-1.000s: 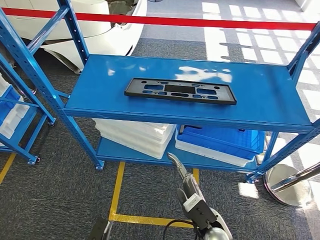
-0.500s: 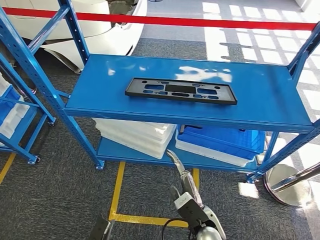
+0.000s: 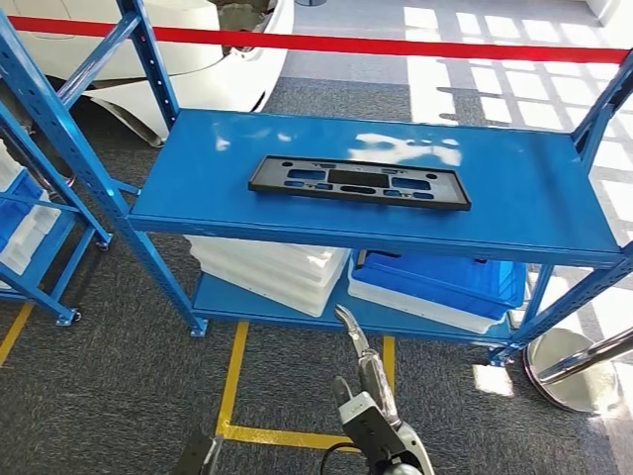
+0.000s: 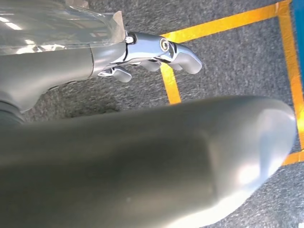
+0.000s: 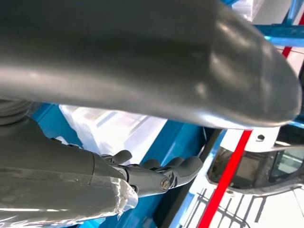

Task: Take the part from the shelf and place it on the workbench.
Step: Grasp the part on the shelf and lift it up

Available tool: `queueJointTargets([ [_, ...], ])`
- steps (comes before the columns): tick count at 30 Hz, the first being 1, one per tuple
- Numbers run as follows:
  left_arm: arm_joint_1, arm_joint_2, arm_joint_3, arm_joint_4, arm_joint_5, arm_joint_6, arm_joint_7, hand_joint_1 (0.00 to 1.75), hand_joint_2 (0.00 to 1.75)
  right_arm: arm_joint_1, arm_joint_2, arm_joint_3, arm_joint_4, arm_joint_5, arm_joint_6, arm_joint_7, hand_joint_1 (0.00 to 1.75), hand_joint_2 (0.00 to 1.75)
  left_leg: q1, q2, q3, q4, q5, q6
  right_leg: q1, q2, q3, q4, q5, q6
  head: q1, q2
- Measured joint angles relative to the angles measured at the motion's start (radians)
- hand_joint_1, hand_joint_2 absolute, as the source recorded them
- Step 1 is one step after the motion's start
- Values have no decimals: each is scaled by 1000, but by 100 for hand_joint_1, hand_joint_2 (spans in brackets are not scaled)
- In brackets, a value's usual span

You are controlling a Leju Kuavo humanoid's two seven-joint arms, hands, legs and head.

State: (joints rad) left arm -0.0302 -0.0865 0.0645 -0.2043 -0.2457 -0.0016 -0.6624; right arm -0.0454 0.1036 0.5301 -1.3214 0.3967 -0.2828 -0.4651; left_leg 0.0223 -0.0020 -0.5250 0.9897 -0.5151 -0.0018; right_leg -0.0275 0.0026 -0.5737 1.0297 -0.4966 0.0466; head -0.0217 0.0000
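Part (image 3: 360, 183) flat on shelf (image 3: 507, 198), untouched. Right hand (image 3: 363, 368) low before shelf, fingers extended, empty. Left hand (image 4: 157, 50) over floor, fingers apart, empty, thumb blocking much.

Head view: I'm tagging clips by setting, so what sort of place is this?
Probably a factory or workshop floor: blue steel shelving holding a flat black plastic part, stacked white and blue plastic crates below, yellow floor tape, and a white car behind a red barrier tape.

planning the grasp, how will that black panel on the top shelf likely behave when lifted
The black panel looks like moulded plastic with cut-outs, so probably light. It is long and thin, so held at one end it may sag or twist. Lying flat on the blue shelf, its edge may be hard to get under.
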Motion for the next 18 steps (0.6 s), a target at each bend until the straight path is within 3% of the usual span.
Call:
queueJointTargets([
  [3, 1, 0, 0, 0, -4, 1, -1, 0, 0, 8, 4, -4, 1, 2, -2, -1, 0, 0, 1, 1, -4, -1, -4, -20, 6, 2, 3, -21, -6, -24, -3, 0],
  [5, 0, 0, 0, 1, -5, 1, -1, 0, 0, 10, 8, -7, 0, 3, -2, -1, 0, 0, 5, 1, -13, 23, -23, -29, 5, 1, 7, -25, -7, -39, -4, 0],
  [6, 0, 0, 0, 1, -6, 1, -2, 0, 0, 11, 11, -9, 0, 4, -2, -1, 0, 0, 5, 1, -33, 65, -45, -31, 5, 0, 10, -28, -8, -46, -5, 0],
  [8, 1, 0, 0, 1, -6, 1, -2, 0, 0, 13, 15, -11, 1, 4, -2, -1, 0, 0, 5, 1, -103, 202, -100, -32, 9, -1, 15, -28, -12, -56, -7, 0],
  [10, 5, 0, 0, 1, -6, 1, -2, 0, 0, 16, 16, -12, 2, 4, -2, -1, 0, 0, 5, 1, -161, 299, -116, -32, 13, 1, 22, -27, -18, -60, -7, 0],
  [11, 6, 1, 1, 1, -6, 1, -1, 0, 0, 17, 16, -12, 3, 4, -2, -1, 0, 0, 5, 1, -165, 293, -94, -31, 14, 2, 27, -27, -22, -61, -7, 0],
  [14, 5, 1, 1, 1, -6, 1, -1, 0, 0, 20, 17, -15, 3, 6, -2, -2, 0, 0, 3, 1, -107, 127, 20, -23, 16, 8, 48, -24, -40, -51, -7, 0],
  [16, 3, 1, 1, 2, -6, 1, 0, 0, 0, 21, 19, -17, 2, 8, -2, -3, 0, 0, 0, 0, -79, 58, 35, -16, 19, 10, 49, -20, -48, -40, -6, 0],
  [18, 4, 2, 1, 3, -5, 1, 1, 0, 0, 22, 19, -18, -1, 11, -3, -7, 0, 0, -3, -2, -74, 46, 23, -7, 18, 10, 47, -21, -50, -29, -6, 0],
])
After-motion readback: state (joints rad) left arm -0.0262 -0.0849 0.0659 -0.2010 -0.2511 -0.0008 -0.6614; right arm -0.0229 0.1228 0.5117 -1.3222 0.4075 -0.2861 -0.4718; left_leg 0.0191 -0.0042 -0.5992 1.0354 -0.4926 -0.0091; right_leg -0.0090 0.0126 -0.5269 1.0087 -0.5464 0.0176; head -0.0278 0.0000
